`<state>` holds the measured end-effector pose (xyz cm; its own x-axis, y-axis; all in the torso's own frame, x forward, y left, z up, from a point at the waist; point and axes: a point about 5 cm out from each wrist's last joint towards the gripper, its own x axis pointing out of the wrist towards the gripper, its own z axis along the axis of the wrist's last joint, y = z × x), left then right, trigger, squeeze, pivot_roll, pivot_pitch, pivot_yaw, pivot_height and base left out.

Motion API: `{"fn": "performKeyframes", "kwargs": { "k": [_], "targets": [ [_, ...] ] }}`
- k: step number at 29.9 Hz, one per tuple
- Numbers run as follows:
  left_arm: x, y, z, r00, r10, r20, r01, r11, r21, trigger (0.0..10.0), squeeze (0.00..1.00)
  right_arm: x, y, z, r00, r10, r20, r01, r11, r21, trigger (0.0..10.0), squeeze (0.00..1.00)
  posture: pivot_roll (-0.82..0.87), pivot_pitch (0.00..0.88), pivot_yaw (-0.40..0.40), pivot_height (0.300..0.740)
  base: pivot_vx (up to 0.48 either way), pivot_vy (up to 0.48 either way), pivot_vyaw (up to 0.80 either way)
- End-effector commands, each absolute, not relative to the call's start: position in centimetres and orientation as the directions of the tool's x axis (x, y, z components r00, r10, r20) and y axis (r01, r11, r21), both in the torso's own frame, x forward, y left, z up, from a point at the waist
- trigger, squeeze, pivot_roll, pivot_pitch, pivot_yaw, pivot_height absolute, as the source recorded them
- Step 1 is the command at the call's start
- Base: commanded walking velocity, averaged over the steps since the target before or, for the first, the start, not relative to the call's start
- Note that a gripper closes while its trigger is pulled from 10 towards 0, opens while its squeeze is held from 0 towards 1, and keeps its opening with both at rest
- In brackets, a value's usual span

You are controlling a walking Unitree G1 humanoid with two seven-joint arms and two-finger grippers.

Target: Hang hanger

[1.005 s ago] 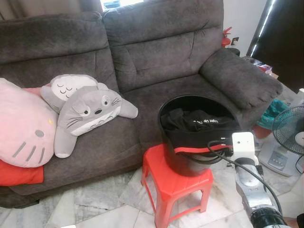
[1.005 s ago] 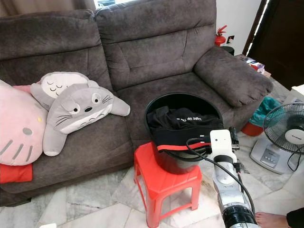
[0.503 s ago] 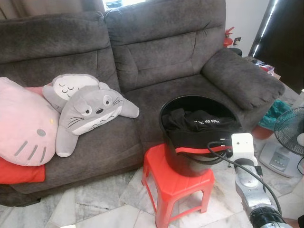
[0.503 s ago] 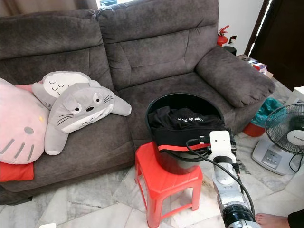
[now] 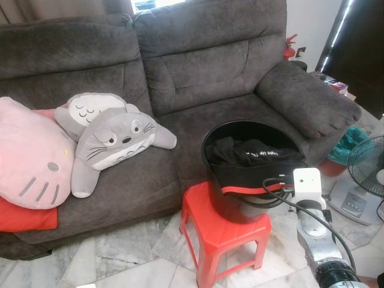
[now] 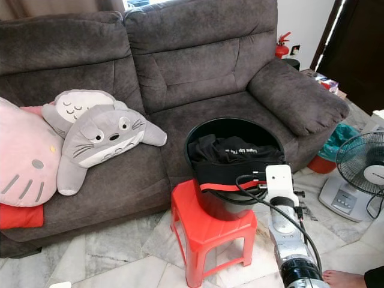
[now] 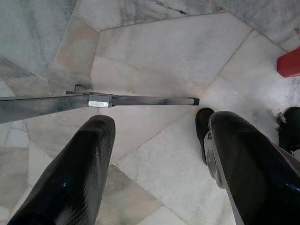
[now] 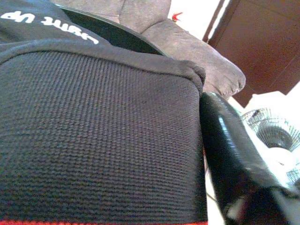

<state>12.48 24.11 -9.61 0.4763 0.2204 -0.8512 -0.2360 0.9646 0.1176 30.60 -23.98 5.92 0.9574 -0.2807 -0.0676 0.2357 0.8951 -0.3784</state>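
1. The right gripper [image 5: 281, 182] is at the near rim of the black bucket [image 5: 235, 207]. From the head views a white wrist box hides most of it. In the right wrist view one black finger [image 8: 227, 145] lies beside a black knit garment [image 8: 98, 136] with a red edge. The other finger is out of sight, so I cannot tell whether the fingers are parted or clamped.
2. The bucket holds dark clothes, one with white lettering that reads "Light Up". Whether a hanger lies among them cannot be made out.
3. The left gripper [image 7: 154, 129] hangs low with its fingers [image 7: 86, 159] spread wide and nothing between them. A thin grey metal bar [image 7: 140, 100] crosses beyond the tips, cut off at one side.
4. The bucket stands on a red plastic stool [image 5: 225, 235], which stands on a pale marble floor [image 5: 120, 264].
5. Behind the bucket is a grey sofa [image 5: 198, 66]. On the sofa, to the bucket's left, lie a grey plush [image 5: 114, 141] and a pink cushion [image 5: 30, 156].
6. To the bucket's right stands a fan [image 5: 367, 174], cut off by the frame edge. A red fire extinguisher [image 5: 289, 48] stands beyond the sofa arm.
7. A person's bare foot [image 6: 339, 277] shows near the bucket, on its right (partly cut off).
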Motion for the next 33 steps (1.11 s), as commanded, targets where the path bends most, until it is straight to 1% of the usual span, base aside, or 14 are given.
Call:
{"fn": "performKeyframes", "kwargs": {
  "k": [1,9,15,19,21,23,25,33],
  "targets": [
    [12.1,24.7,-9.6,0.467,0.236,-0.852,-0.220,0.964,0.147,10.0,0.00,31.1,-23.4,6.3,0.963,-0.265,-0.051,0.227,0.896,-0.381,0.0,0.00,-0.24,0.000,0.070,0.740,0.000,0.000,0.00],
    [12.1,24.8,-9.6,0.467,0.237,-0.852,-0.219,0.964,0.149,10.0,0.00,31.7,-22.9,7.3,0.969,-0.248,-0.015,0.224,0.897,-0.381,0.0,0.00,-0.24,0.000,0.073,0.740,0.000,0.000,0.00],
    [12.0,24.9,-9.5,0.466,0.240,-0.852,-0.220,0.964,0.151,10.0,0.00,32.8,-21.6,9.0,0.981,-0.191,0.043,0.193,0.911,-0.365,0.0,0.00,-0.24,0.000,0.075,0.740,0.000,0.000,0.00],
    [12.0,24.9,-9.5,0.466,0.240,-0.852,-0.220,0.964,0.151,10.0,0.00,32.9,-21.6,9.0,0.981,-0.190,0.044,0.193,0.911,-0.365,0.0,0.00,-0.24,0.000,0.075,0.740,0.000,0.000,0.00],
    [12.0,24.9,-9.6,0.465,0.241,-0.852,-0.222,0.963,0.151,10.0,0.00,33.6,-20.6,10.5,0.983,-0.161,0.091,0.182,0.927,-0.327,0.0,0.00,-0.24,0.000,0.075,0.740,0.000,0.000,0.00],
    [12.0,24.9,-9.6,0.465,0.241,-0.852,-0.222,0.963,0.151,10.0,0.00,33.6,-20.5,10.7,0.983,-0.157,0.096,0.180,0.929,-0.322,0.0,0.00,-0.24,0.000,0.075,0.740,0.000,0.000,0.00],
    [12.0,24.9,-9.6,0.464,0.238,-0.854,-0.218,0.964,0.150,10.0,0.00,34.2,-19.1,12.3,0.988,-0.078,0.136,0.115,0.950,-0.292,0.0,0.00,-0.24,0.000,0.076,0.740,0.000,0.000,0.00],
    [12.0,24.8,-9.6,0.464,0.237,-0.854,-0.219,0.964,0.149,10.0,0.00,34.4,-17.5,14.7,0.980,-0.005,0.198,0.057,0.964,-0.261,0.0,0.00,-0.24,0.000,0.076,0.740,0.000,0.000,0.00]
  ]
}}
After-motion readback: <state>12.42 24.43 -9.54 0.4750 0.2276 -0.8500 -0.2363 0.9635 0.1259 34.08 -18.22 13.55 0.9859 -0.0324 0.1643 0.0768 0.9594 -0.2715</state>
